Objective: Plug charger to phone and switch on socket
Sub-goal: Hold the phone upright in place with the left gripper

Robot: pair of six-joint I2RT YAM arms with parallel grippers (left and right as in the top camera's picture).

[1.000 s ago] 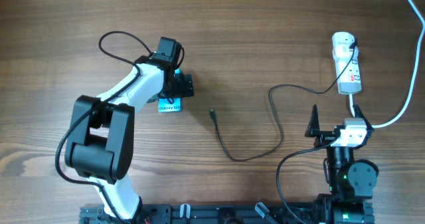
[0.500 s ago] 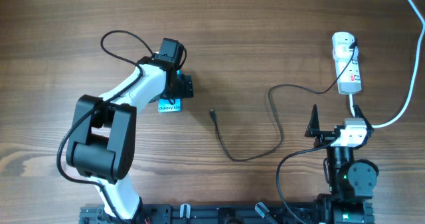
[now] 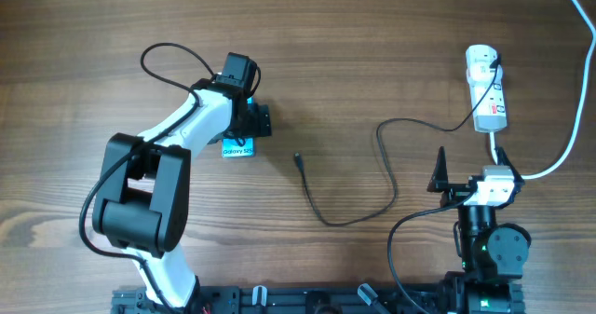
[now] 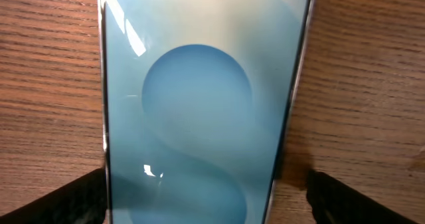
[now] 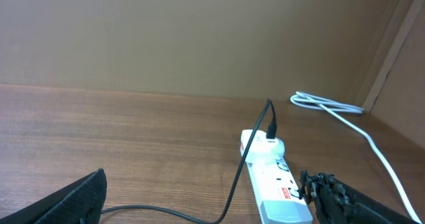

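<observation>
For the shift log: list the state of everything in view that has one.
phone: flat on the table, screen up, nothing plugged in.
socket: switch position cannot be told.
charger: one end in the socket, connector lying loose on the table.
left end effector: open, straddling the phone.
right end effector: open, empty.

My wooden table and the things that lie flat on it.
The phone lies screen up on the left half, partly under my left arm. The socket lies at the far right, and its thick white cord runs along the right edge. The charger goes from the socket's far end to the left, bends toward the near side and ends near the middle, to the right of the phone and apart from it.
</observation>
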